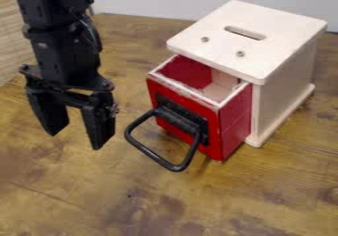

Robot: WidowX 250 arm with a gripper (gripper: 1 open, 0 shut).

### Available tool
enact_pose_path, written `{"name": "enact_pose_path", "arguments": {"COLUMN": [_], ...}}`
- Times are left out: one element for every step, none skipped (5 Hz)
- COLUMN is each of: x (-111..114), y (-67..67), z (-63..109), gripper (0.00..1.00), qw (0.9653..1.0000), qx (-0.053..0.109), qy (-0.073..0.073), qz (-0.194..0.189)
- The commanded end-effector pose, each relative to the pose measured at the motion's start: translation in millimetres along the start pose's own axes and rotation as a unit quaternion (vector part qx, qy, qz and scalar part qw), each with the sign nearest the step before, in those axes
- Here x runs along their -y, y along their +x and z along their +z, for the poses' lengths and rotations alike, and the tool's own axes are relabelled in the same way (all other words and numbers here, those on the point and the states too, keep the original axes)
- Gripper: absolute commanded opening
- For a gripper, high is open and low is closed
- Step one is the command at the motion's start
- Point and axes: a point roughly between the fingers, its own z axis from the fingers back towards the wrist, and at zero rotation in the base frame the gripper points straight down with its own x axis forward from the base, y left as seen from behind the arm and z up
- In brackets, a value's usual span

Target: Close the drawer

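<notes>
Evidently unfinished, the job of shutting the box [272, 31] stands at its start: the drawer [231, 126] juts from the front of the box under the slotted top, its inside partly showing, and the whole push inward remains. The arm [59, 28] waits at left of the view, its gripper [77, 131] spread with nothing between the fingers, apart from the handle [168, 143]. Counted by size: one box, one arm, one drawer, one gripper, one handle, two screws [240, 53] on top.
</notes>
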Motion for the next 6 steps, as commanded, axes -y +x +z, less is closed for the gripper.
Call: {"name": "enact_pose_path", "arguments": {"x": [2,6,11,18,20,22], "y": [3.9,18.7,32.7,45.2,51.6,55.3], "z": [-5.1,-21.3,-38.4,-55.8,-56.0,-56.5], "gripper": [1.0,1.0,1.0,1.0,1.0,1.0], "qw": [1.0,0.9996,0.9989,0.9982,0.9974,0.997], "qx": [0.0,0.019,0.037,0.047,0.064,0.067], "qy": [0.0,0.004,0.009,0.016,0.013,0.013], "qz": [-0.006,-0.02,-0.027,-0.033,-0.03,-0.036]}}
